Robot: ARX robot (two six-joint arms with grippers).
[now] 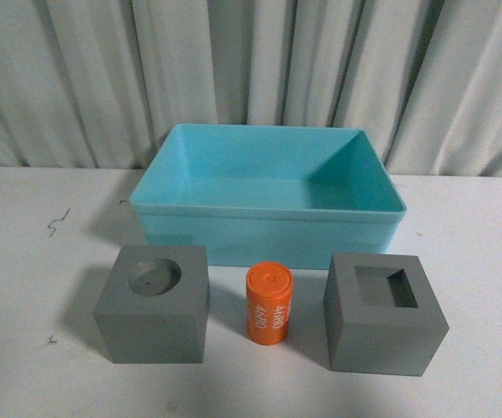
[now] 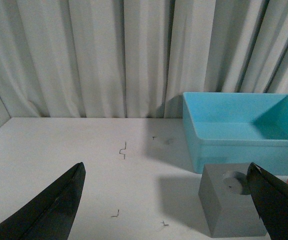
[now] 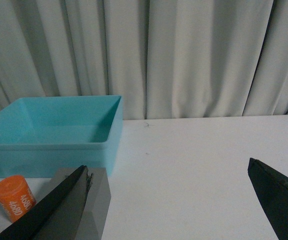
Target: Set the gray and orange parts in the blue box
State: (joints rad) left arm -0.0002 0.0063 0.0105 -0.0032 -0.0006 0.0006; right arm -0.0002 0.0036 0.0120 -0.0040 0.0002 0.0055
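Though dwarfed by both neighbours, stands upright on white table (image 1: 42, 261) as orange cylinder (image 1: 269, 305), white "4680" printed sideways down its side. Flanked by matte gray round-hole cube (image 1: 152, 303) at 9 o'clock and square-hole cube (image 1: 384, 313) at 3 o'clock, touching neither. Backed at 12 o'clock by rimmed turquoise blue box (image 1: 268, 228). Spread wide on both wrists, clutching nothing: left gripper (image 2: 169, 207), right gripper (image 3: 164, 202).

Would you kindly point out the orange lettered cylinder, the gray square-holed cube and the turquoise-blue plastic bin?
orange lettered cylinder (image 1: 269, 312), front view, lettered side.
gray square-holed cube (image 1: 380, 344), front view, front face.
turquoise-blue plastic bin (image 1: 268, 237), front view, near outer wall.
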